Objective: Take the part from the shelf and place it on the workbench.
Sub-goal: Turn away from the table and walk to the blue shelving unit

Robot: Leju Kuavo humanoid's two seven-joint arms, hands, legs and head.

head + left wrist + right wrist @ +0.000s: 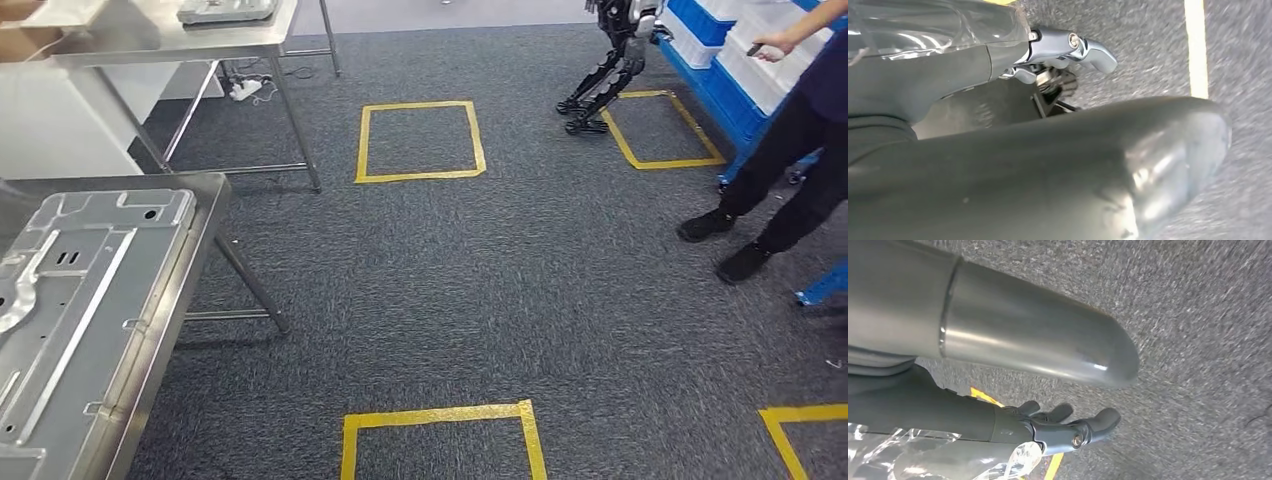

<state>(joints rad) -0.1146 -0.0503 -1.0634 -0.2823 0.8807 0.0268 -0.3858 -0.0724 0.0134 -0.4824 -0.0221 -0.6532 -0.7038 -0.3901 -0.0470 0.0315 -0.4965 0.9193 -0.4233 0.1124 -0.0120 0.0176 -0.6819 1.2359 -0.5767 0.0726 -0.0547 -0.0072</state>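
the left robot hand (1068,55) is seen from its wrist camera hanging over the grey carpet (1148,45), its silver fingers extended and apart with nothing held between them; a yellow tape line (1196,47) is laid on the carpet just beyond its fingertips. the right robot hand (1068,427) is likewise shown over the carpet, its dark fingers spread and empty, with a strip of yellow tape (983,396) close beside it. further out, in the head view, a steel desk (190,270) is placed to the left-hand side, and a stamped sheet-metal part (70,300) is laid flat on its top. a second desk (200,40) is set farther off on the same side, with a grey tray-like object (228,10) on it. yellow taped squares (420,140) are marked on the carpet ahead. far to the right-hand side, another legged robot (605,70) is stood by blue shelving with white bins (735,60), and a person in dark clothes (790,150) is standing by that shelving with a small dark object in hand.
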